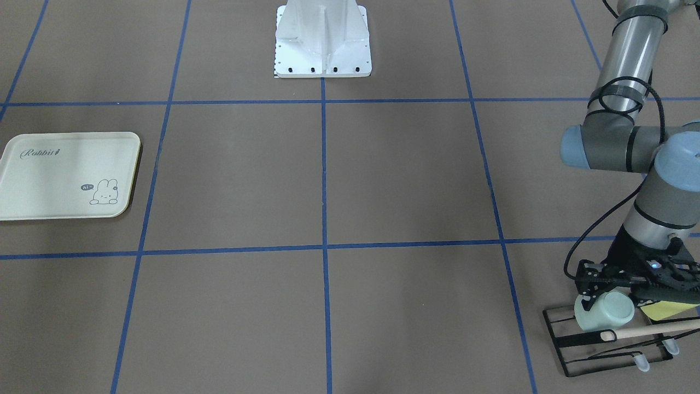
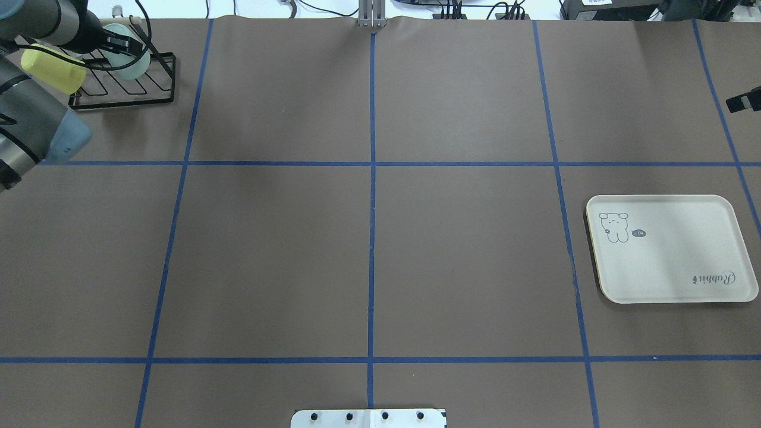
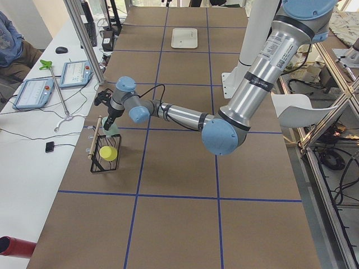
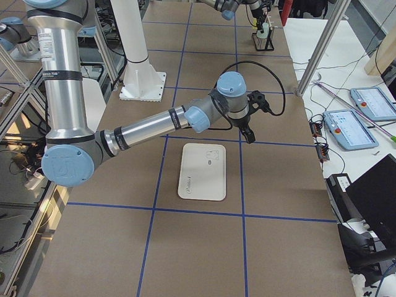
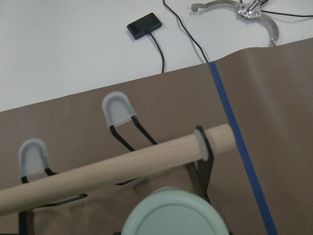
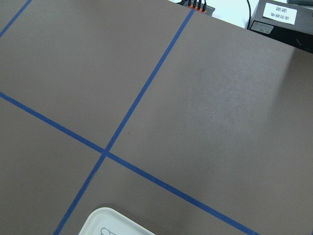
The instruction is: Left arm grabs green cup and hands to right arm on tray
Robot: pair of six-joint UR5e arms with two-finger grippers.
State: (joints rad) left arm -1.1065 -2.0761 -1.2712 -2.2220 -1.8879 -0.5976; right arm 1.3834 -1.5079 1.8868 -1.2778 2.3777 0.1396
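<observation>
The pale mint-green cup [image 1: 604, 312] sits tilted on the black wire rack [image 1: 596, 358] at the table's far left corner. It also shows in the overhead view [image 2: 129, 62]. My left gripper [image 1: 608, 298] straddles it from above, and its fingers look closed against the cup's sides. In the left wrist view the cup's base [image 5: 172, 215] fills the bottom centre, just in front of the rack's wooden dowel [image 5: 107, 171]. The cream tray [image 2: 672, 261] lies empty on the right side. My right gripper [image 4: 249, 133] hovers beyond the tray's far edge; it is open.
A brighter yellow-green cup [image 1: 664, 310] sits on the same rack beside the mint one, under my left wrist. The arm base plate [image 1: 322, 54] stands at the table's middle near edge. A corner of the tray [image 6: 112, 223] shows in the right wrist view.
</observation>
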